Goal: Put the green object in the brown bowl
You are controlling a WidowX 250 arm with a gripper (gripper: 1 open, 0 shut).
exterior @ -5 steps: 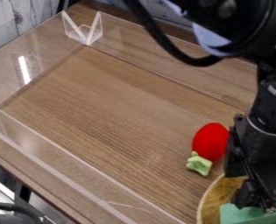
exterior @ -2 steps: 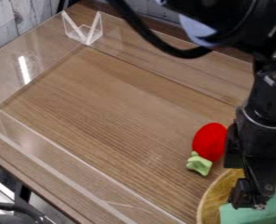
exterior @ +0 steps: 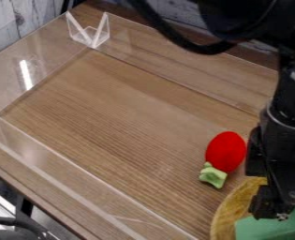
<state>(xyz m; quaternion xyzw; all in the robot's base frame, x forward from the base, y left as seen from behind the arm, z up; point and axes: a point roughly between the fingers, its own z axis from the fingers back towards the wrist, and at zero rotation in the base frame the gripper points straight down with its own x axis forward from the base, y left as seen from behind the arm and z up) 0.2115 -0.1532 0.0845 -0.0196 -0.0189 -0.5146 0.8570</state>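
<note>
One green object (exterior: 272, 229) lies in the brown bowl (exterior: 228, 217); judged light and spongy, pinch its long edges, tool (exterior: 280, 208) spread wide.

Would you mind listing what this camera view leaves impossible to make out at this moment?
- Brown bowl: mostly cut off by the bottom edge and covered by the arm.
- Green object: only a corner shows at the frame's bottom.
- Gripper: dark and blurred, so the jaws' gap is unreadable.
</note>
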